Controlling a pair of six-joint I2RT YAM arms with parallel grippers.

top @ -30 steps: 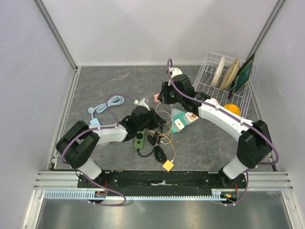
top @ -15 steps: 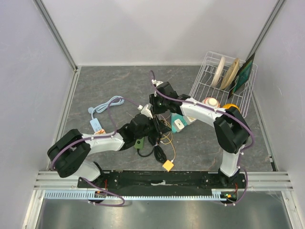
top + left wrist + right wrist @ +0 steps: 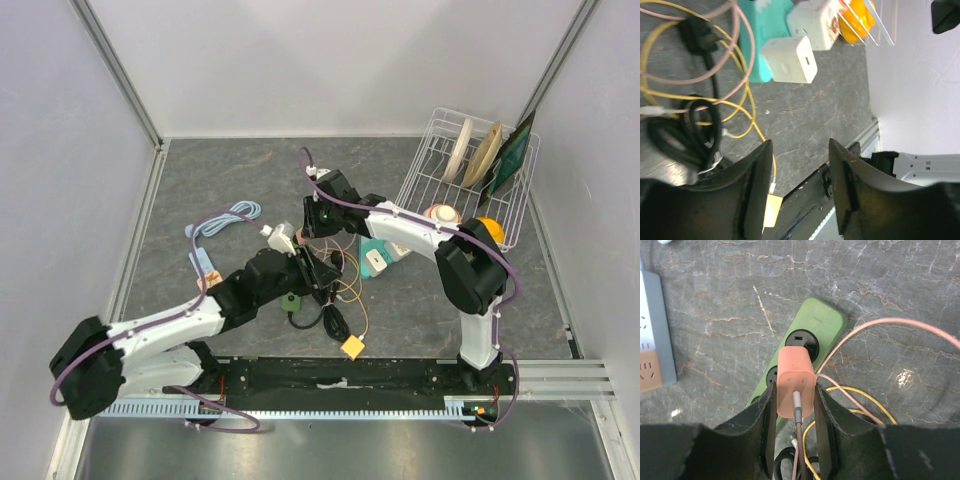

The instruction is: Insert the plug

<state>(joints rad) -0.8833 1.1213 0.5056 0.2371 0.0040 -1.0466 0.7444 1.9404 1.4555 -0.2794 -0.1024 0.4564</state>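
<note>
Right pincer [image 3: 796, 407] nose-down, tight on pink plug [image 3: 796, 371], seemingly above green strip [image 3: 816, 326]; left pincer [image 3: 799, 150] part-open, empty.

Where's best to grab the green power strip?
From above, pinch the green power strip across its narrow width at the bare end beyond the sockets: it lies flat with parallel long sides, and the salmon plug hangs over the sockets.

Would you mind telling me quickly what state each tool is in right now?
Left tool: open, holding nothing.
Right tool: closed on the pink plug.
</note>
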